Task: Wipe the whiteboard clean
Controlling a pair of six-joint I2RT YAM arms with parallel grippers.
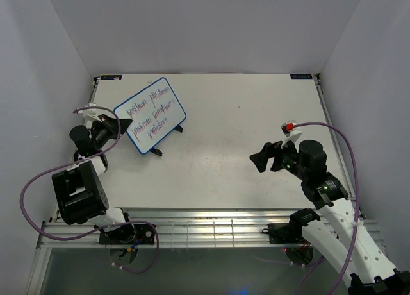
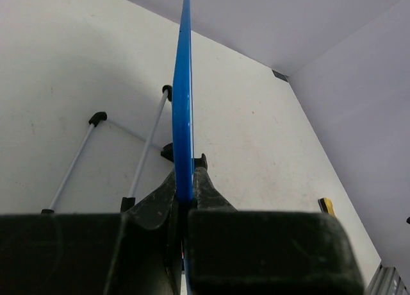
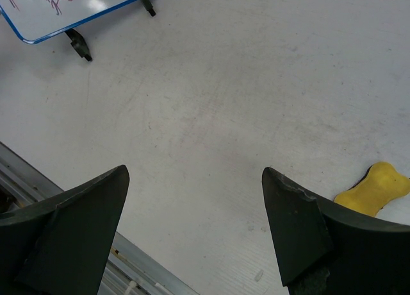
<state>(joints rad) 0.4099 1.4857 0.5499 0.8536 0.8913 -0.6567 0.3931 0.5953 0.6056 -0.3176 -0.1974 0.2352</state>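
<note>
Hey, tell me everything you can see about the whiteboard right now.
The whiteboard is a small white rectangle with a thin blue round-cornered frame, thin legs with black feet and rows of red and blue writing, unerased. It sits slanted at the far left of the table. The left gripper has its fingers shut on its edge.
</note>
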